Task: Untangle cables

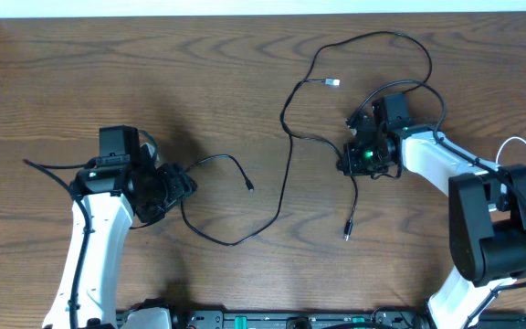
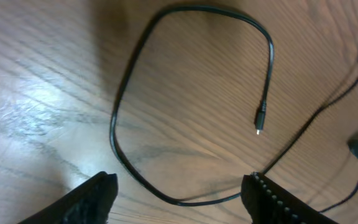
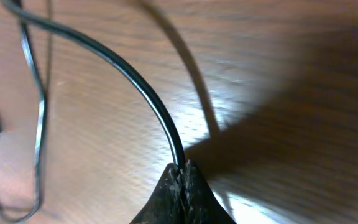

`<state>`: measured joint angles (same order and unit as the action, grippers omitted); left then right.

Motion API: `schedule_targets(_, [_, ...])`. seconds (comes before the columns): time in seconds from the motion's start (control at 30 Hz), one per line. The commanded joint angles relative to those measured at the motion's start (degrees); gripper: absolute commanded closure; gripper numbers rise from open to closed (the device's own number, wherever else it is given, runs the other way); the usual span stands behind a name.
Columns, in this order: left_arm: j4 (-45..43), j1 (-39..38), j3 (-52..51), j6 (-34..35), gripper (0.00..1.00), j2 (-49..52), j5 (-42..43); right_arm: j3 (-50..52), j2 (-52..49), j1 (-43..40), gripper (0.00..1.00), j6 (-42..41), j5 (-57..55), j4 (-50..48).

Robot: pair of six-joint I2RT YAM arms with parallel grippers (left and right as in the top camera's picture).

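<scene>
While right tool [image 3: 182, 173] pinches black cable [image 3: 137, 78], left tool [image 2: 179, 188] gapes, cable loop [image 2: 113, 121] just ahead.

Wood-grain bench [image 1: 80, 64], dark brown; bright glare patch [image 2: 30, 118] on its left. Pale strip [image 1: 245, 6] along far edge.

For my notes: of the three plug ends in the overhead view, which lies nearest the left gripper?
The black plug ending the loop beside the left gripper; the light-tipped plug and the lower black plug lie by the right gripper.
</scene>
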<state>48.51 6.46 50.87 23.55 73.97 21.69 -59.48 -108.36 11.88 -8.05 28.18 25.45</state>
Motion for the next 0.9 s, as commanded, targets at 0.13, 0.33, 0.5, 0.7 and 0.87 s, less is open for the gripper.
schedule_targets(0.13, [-2.78,-4.52,0.74,-5.99,0.46,-0.24,3.63,0.46,-0.72,0.66,0.99,8.41,20.72,-0.76])
schedule_targets(0.33, [-7.61,-9.05,0.46,-5.46,0.46,-0.09,6.56,0.46,-0.72,0.72,0.99,16.74,41.05,-0.83])
schedule_targets(0.5, [-11.76,-12.20,0.09,-5.27,0.45,1.73,9.44,0.46,-0.72,0.83,0.99,19.08,50.56,-0.76])
schedule_targets(0.7, [-15.65,-14.97,0.07,-0.07,0.45,6.36,9.49,0.46,-0.72,0.96,0.99,19.06,51.91,-0.81])
schedule_targets(0.87, [-19.98,-16.83,0.07,0.33,0.43,11.72,17.57,0.46,-0.72,0.96,0.99,19.06,51.89,-0.81])
